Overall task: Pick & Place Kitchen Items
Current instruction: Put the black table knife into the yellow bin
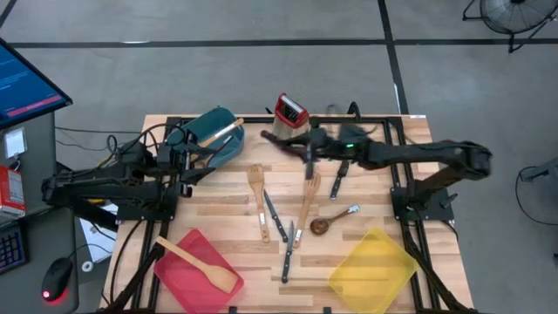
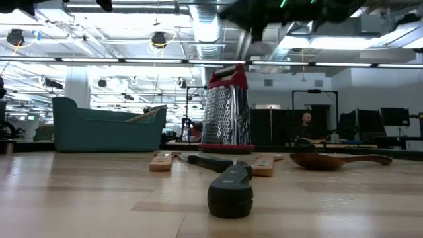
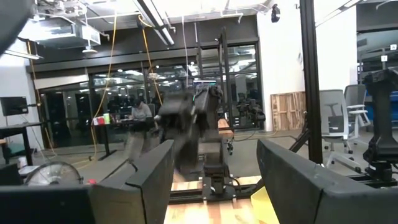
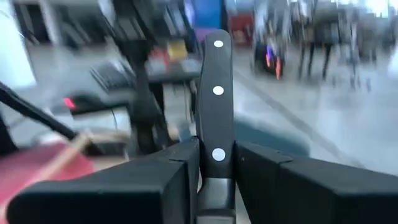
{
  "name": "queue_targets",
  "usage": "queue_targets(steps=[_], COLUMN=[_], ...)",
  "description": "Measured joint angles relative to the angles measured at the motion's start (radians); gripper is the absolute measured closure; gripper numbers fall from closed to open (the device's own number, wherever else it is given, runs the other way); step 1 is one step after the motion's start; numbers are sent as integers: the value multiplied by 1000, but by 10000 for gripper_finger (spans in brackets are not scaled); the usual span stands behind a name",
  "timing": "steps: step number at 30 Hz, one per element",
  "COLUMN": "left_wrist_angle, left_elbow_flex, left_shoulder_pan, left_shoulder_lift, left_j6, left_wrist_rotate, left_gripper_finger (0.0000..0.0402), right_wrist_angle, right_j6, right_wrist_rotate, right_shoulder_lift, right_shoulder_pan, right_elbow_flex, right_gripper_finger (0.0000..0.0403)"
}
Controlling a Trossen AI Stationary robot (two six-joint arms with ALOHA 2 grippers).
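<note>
Black-handled knife (image 4: 215, 93) fills right wrist view, pinched betw. right tool (image 4: 214, 180) fingers. High view: that tool is mid-worktop (image 1: 218, 205) near box grater (image 1: 289, 112); keep grip firm, carry level to a bin. Teal bin (image 1: 218, 131) & red bin (image 1: 196, 262) each hold a wooden utensil; yellow bin (image 1: 373, 266) looks bare. Left wrist view: left tool (image 3: 214, 180) wide, idle.

pale wood plank table (image 1: 227, 214), smooth satin finish. shiny perforated steel grater (image 2: 227, 116), red plastic top. matt black knife handle (image 4: 216, 106) with three bright metal rivets, clamped between matt black plastic fingers (image 4: 168, 171). dark glossy wooden spoon (image 2: 337, 159). light bare-wood spatula (image 1: 258, 192). translucent yellow plastic bin (image 1: 373, 270).
</note>
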Motion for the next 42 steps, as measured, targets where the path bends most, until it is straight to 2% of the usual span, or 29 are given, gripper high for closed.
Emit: queue_targets(steps=[4,9,18,25,35,42], left_wrist_angle=[0,0,0,0,0,0], left_elbow_flex=[0,0,0,0,0,0], left_shoulder_pan=[0,0,0,0,0,0], left_shoulder_lift=[0,0,0,0,0,0], left_j6=[0,0,-3,-3,-26,-48], left_wrist_rotate=[0,0,-24,-24,-24,-23], left_gripper_finger=[190,190,190,190,190,190], right_wrist_angle=[58,150,317,324,288,-73], right_j6=[-28,-30,-41,-131,-127,-126], right_wrist_rotate=[-60,-193,-330,-316,-268,-127], right_shoulder_lift=[-139,-270,-403,-438,-424,-430], right_shoulder_pan=[30,81,209,269,283,286], right_elbow_flex=[0,0,0,1,1,1], right_gripper_finger=[327,318,319,317,316,316])
